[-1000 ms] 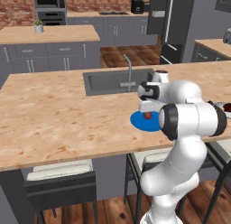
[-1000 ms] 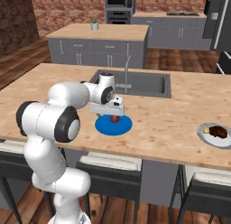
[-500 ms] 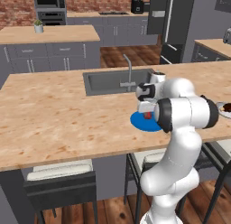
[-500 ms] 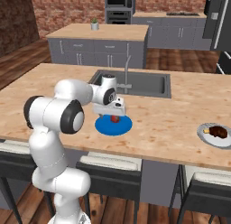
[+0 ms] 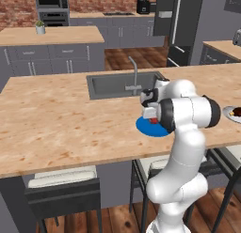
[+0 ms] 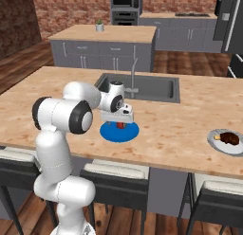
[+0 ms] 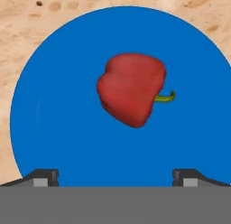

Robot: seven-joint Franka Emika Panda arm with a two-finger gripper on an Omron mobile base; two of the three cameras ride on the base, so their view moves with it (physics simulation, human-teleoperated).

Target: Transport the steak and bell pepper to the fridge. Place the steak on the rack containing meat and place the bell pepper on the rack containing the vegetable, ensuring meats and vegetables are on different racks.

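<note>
Fingers (image 7: 43,177) are spread wide and released, with the gripper (image 6: 118,119) pointed down over the bell pepper (image 7: 131,89) on a blue plate (image 6: 118,133). The wooden counter (image 5: 56,119) carries a sink (image 5: 120,83). The steak (image 6: 228,137) is seen on a grey plate (image 6: 216,141) in the right base view.

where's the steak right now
In the right base view the steak lies on a pale plate at the counter's far right end, right of the blue plate.
</note>
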